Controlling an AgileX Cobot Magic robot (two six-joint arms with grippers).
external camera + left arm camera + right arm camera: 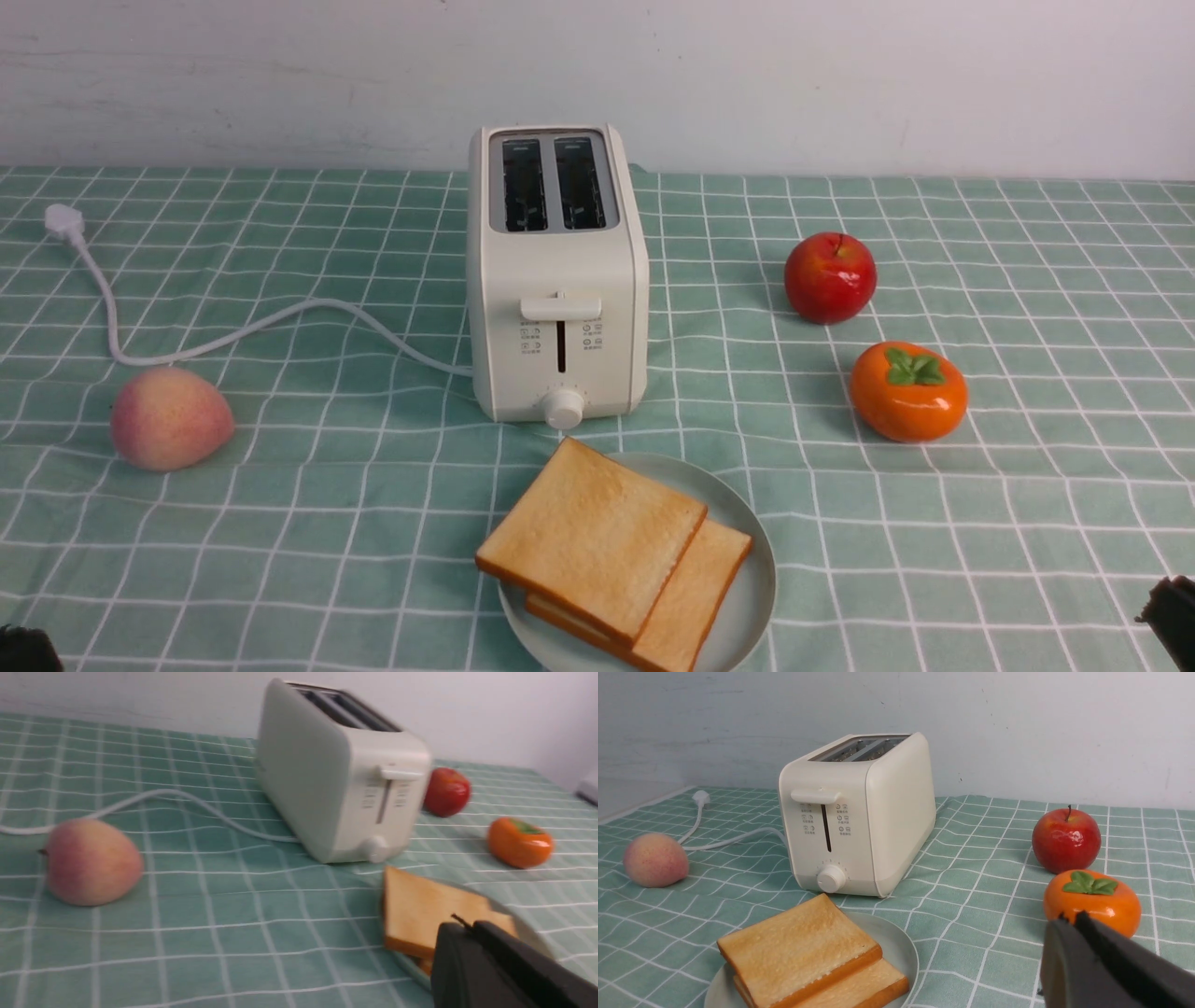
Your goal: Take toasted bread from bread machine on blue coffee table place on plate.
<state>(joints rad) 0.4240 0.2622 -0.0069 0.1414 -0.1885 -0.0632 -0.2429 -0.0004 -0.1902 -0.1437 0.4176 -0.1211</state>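
Both slices of toasted bread (597,541) were seen stacked on the plate (747,607), just in front of the emptied toaster (558,280) on the desk (1027,523). The left hand (460,926) and right hand (1069,921) were pinched closed, nothing held. The upper slice overhung the rim; it could probably be tipped off by a careless arm sweep.

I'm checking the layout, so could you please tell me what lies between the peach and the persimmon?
In the front view the toaster stands between the peach and the persimmon, slightly farther back; its cord runs over the cloth on the peach's side, and the plate of toast sits in front.
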